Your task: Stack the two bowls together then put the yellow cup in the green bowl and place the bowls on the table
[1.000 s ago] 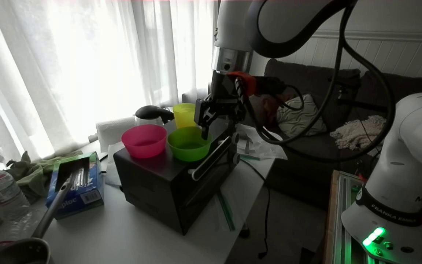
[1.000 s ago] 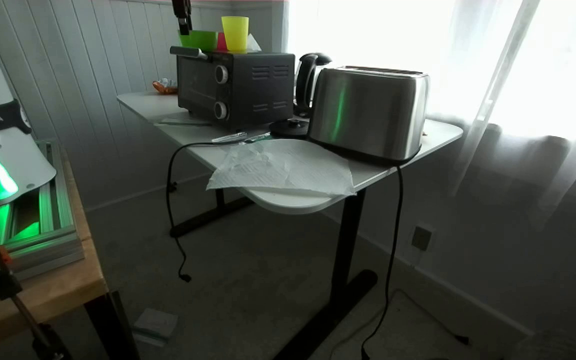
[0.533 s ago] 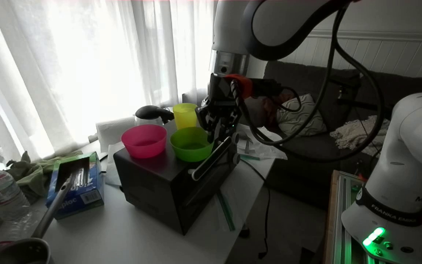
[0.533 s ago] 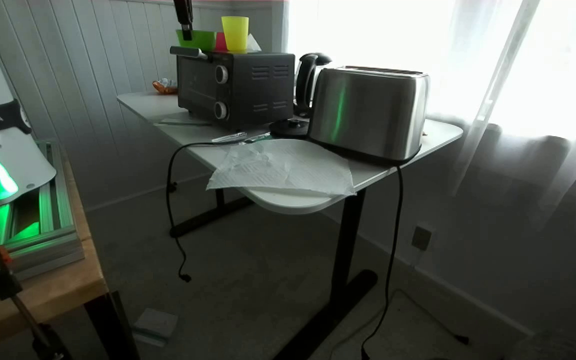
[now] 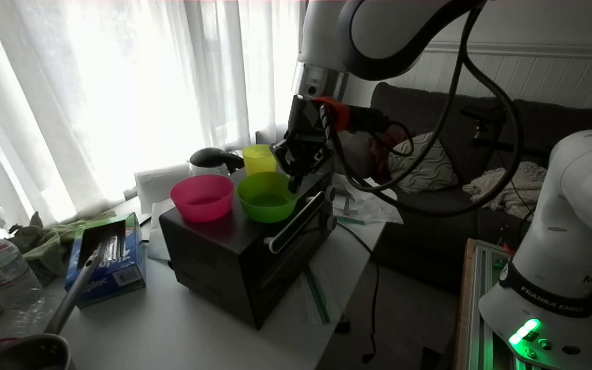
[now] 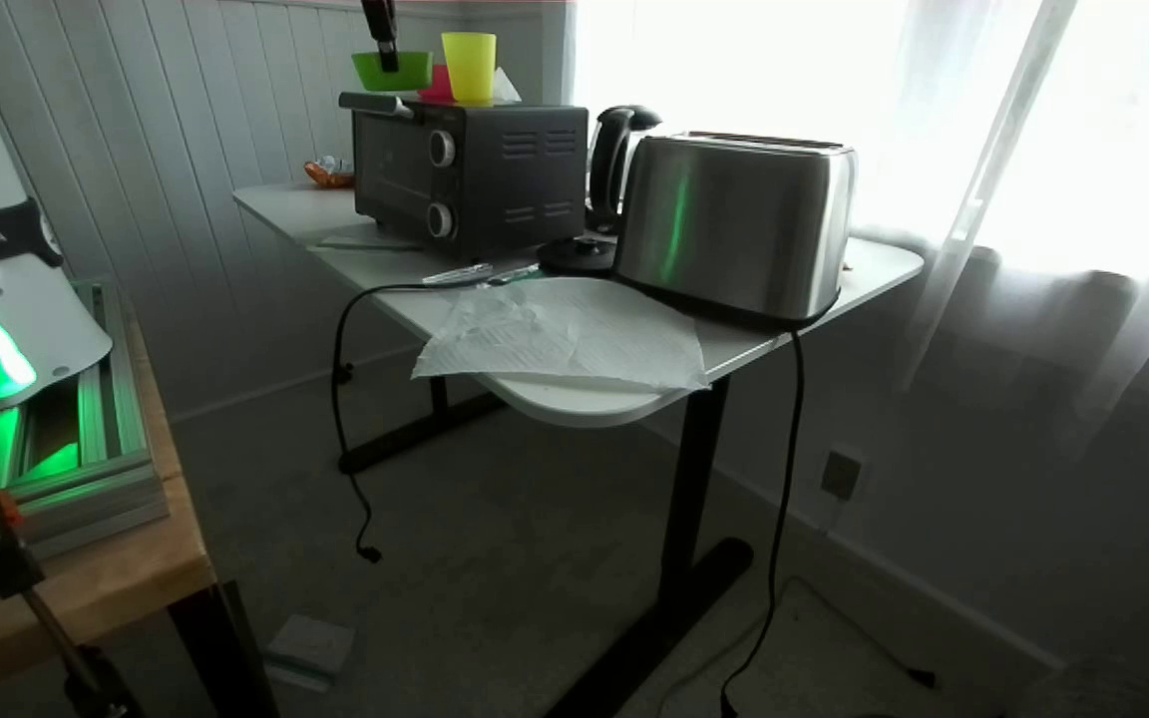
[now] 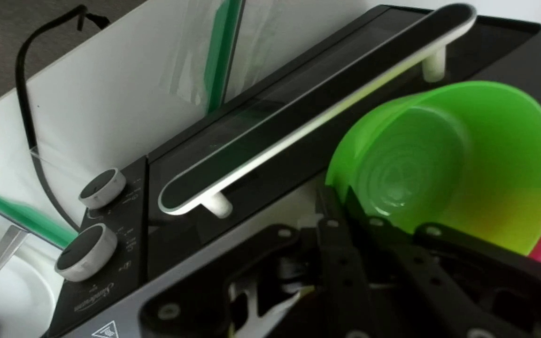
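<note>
My gripper (image 5: 293, 186) is shut on the rim of the green bowl (image 5: 264, 203), one finger inside the bowl and one outside. In an exterior view the green bowl (image 6: 417, 74) hangs a little above the black oven, with a gap under it. The wrist view shows the wall of the green bowl (image 7: 416, 155) between the fingertips. Beside it the pink bowl (image 5: 202, 199) stands upright on the oven top. Behind them, also on the oven, is the upright yellow cup (image 5: 259, 160), seen too as a yellow cup (image 6: 469, 68). The whitish table (image 5: 172, 329) lies below.
The black oven (image 5: 206, 262) has a protruding door handle (image 5: 296, 223) close to the green bowl. A Ziploc box (image 5: 111, 267) and a pan (image 5: 23, 354) are on the table. A steel toaster (image 6: 734, 224) and a kettle (image 6: 614, 160) stand past the oven.
The gripper has come down to the green bowl's rim and shut on it, then risen. The green bowl has lifted off the oven top. Pink bowl and cup have not moved.
</note>
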Tool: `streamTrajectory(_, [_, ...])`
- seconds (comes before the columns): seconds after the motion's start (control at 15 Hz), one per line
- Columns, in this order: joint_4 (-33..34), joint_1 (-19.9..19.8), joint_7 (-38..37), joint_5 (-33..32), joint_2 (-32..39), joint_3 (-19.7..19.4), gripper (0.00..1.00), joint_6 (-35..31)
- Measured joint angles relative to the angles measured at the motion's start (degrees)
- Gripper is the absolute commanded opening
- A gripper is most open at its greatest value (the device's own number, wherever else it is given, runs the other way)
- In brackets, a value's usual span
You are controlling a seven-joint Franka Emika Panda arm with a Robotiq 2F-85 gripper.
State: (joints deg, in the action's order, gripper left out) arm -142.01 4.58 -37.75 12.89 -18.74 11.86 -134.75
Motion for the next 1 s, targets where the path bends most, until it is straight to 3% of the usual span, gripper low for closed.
streamTrajectory(0.67, [1.2,4.3,6.9,4.3,-1.0,-0.3,0.04,-4.3])
streamTrajectory(1.0, [3.0,4.6,5.7,4.8,-0.8,0.8,0.04,-4.7])
